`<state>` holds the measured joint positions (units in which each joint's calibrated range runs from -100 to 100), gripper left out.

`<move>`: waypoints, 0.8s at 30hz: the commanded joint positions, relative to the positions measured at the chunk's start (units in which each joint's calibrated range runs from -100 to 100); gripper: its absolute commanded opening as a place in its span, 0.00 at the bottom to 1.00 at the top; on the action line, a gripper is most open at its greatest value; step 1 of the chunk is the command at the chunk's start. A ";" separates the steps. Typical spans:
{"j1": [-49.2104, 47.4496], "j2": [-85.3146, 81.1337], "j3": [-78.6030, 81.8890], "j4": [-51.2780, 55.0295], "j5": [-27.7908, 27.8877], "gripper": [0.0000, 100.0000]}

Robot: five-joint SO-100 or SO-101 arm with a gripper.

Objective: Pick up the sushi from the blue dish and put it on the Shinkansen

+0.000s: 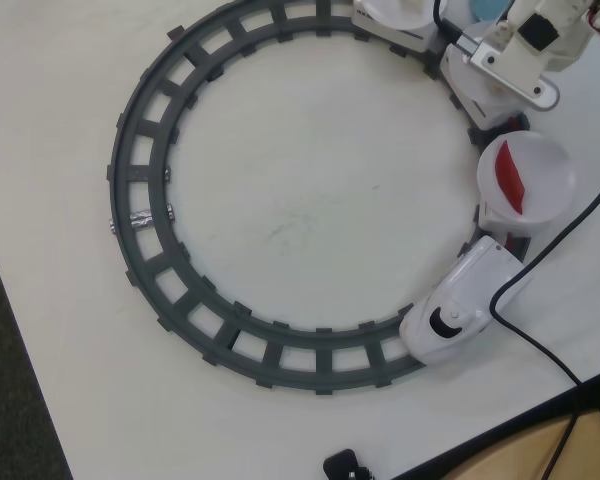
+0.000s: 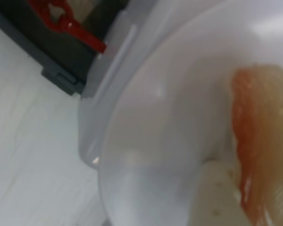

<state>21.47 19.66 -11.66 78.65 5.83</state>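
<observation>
Claw state: we can't tell. In the overhead view only the white arm body (image 1: 525,45) shows at the top right, hanging over the train; the tips are hidden under it. In the wrist view a pale blurred shape sits at the bottom edge, maybe a finger, and the sushi (image 2: 264,141) lies right beside it, pink-orange stripe facing us. We can't confirm whether it's clamped or already resting free.

The sushi sits inside a white plate (image 2: 170,132) that fills the wrist view, so we judge the claw is right down over one of the plates on the Shinkansen (image 1: 460,305), at the place step. The train's nose is well away from the claw, further along the grey track (image 1: 145,215), with another plate (image 1: 540,175) carrying a flat red piece (image 1: 510,180) between nose and arm. The blue dish (image 1: 487,8) is only a sliver at the top edge, just beside the arm.

To do this step well, in our view:
- put the sushi near the plate's centre, not up on the sloped wall where it could slide
- spread the fingers slowly, so it doesn't stick and flick out
- lift straight up and clear the rim before swinging away; the cars look light and a nudge could derail them
- keep the black cable (image 1: 540,350) on the bench off the train
</observation>
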 commanded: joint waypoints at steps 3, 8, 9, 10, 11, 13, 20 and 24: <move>0.37 -0.92 2.59 0.04 -1.01 0.16; 0.28 -7.01 6.72 0.04 -0.59 0.31; 0.19 -8.93 7.80 0.04 -0.53 0.33; 0.01 -11.10 8.34 0.29 -0.85 0.33; 0.01 -13.53 8.34 1.49 -1.01 0.34; 0.19 -18.79 8.25 4.49 -1.16 0.34; 13.39 -42.75 13.91 4.57 -7.51 0.34; 25.98 -56.03 30.15 2.35 -7.25 0.34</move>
<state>37.93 -23.79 7.34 82.24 -1.23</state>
